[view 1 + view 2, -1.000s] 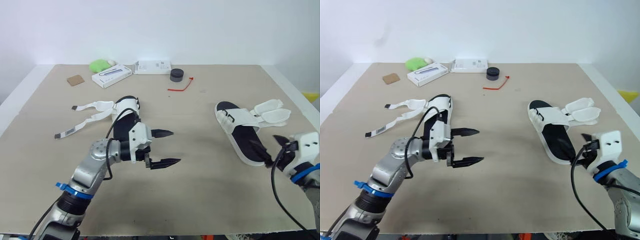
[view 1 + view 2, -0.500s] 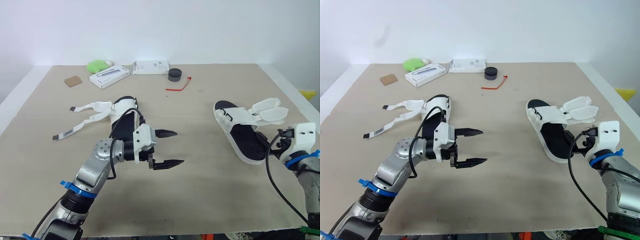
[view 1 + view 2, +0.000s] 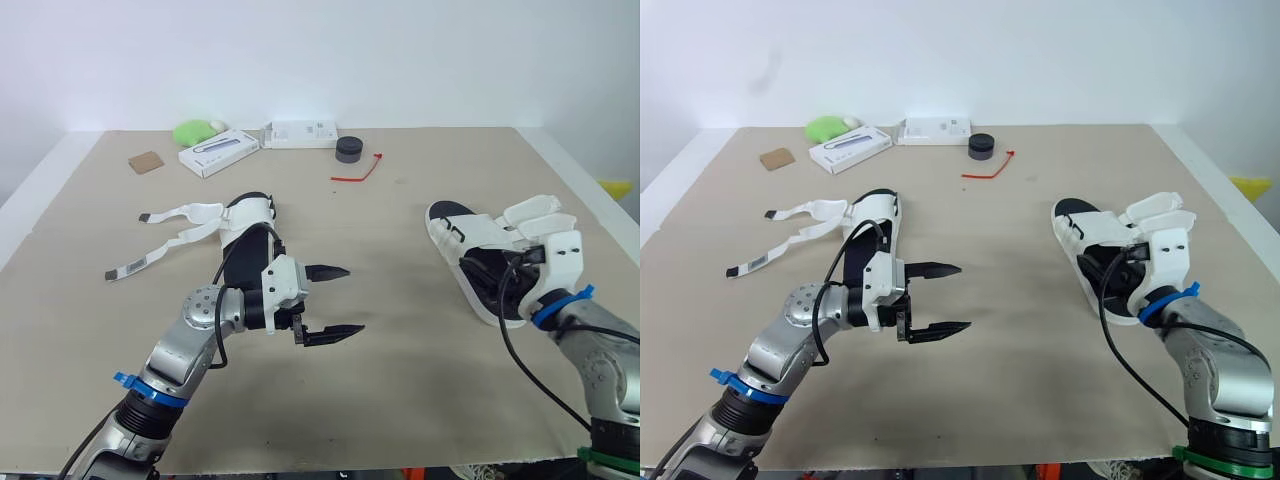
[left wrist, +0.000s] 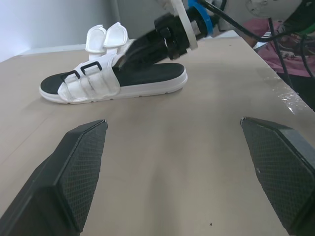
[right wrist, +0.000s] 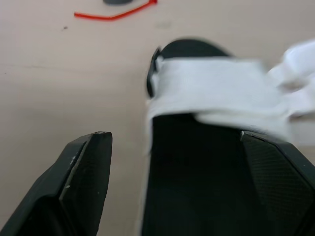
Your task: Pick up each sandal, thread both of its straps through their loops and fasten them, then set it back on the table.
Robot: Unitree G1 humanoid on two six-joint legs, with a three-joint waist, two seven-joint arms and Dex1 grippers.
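The right sandal, white with a black footbed, lies at the table's right; its two straps are flipped open to the right. My right gripper is open and hovers low over the heel half of its footbed, one finger on each side. The left sandal lies left of centre, with its loose straps trailing to the left. My left gripper is open and empty above bare table, just right of that sandal and pointing at the right one.
Along the far edge lie a green object, two white boxes, a black puck, a red tie and a cardboard scrap. The table's right edge runs close to the right sandal.
My right gripper has moved from off the sandal's heel end up over its footbed. The left gripper has stayed about where it was, still open.
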